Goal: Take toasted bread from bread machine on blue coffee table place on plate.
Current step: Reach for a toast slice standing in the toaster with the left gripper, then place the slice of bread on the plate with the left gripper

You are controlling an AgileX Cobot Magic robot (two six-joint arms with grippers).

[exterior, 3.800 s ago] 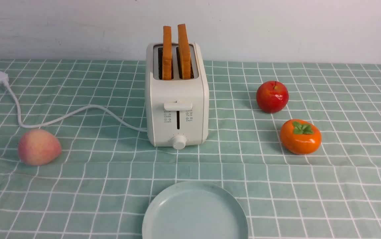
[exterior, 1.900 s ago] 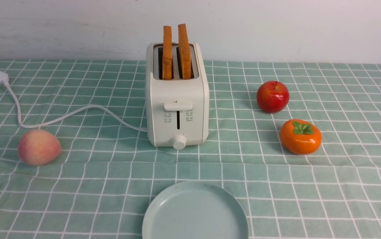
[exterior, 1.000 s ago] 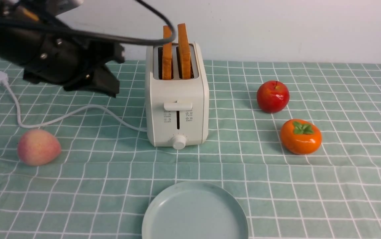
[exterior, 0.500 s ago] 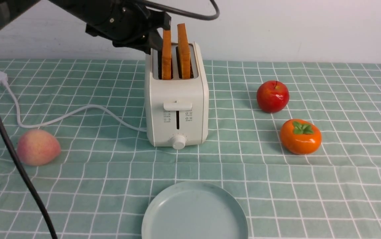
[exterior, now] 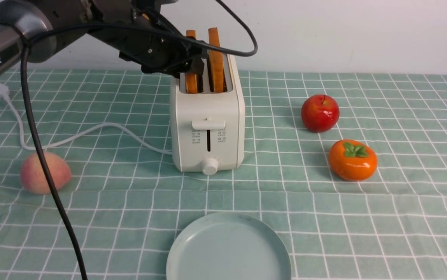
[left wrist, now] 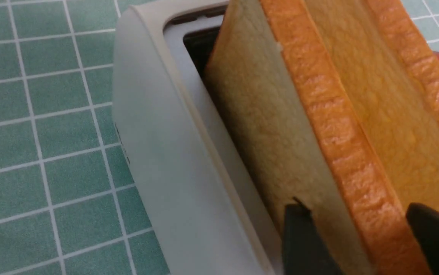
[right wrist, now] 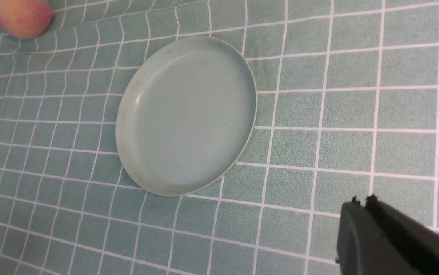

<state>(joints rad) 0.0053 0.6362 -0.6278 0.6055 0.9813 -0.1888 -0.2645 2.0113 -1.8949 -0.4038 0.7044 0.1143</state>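
The bread machine (exterior: 207, 116) stands on the blue coffee table (exterior: 324, 217), with two slices of toasted bread upright in its slots. My left gripper (exterior: 193, 67) is open over the toaster's top, one finger on each side of the left slice (exterior: 191, 82). The left wrist view shows that slice (left wrist: 265, 114) between the fingers (left wrist: 299, 236), the other slice (left wrist: 357, 76) behind it and the toaster (left wrist: 158, 152) below. The right slice (exterior: 216, 58) stands free. The plate (exterior: 229, 249) lies empty in front of the toaster. My right gripper (right wrist: 360, 200) is shut and empty above the cloth beside the plate (right wrist: 188, 114).
A red apple (exterior: 319, 113) and an orange persimmon (exterior: 352, 160) sit right of the toaster. A peach (exterior: 32, 175) lies at the left, also in the right wrist view (right wrist: 22, 17). The toaster's white cord (exterior: 91, 130) runs left to its plug (exterior: 1, 90). A white wall stands behind.
My left arm has swung in from the left and come over the toaster, its fingers now astride the left slice. A corner of the right gripper has appeared at bottom right.
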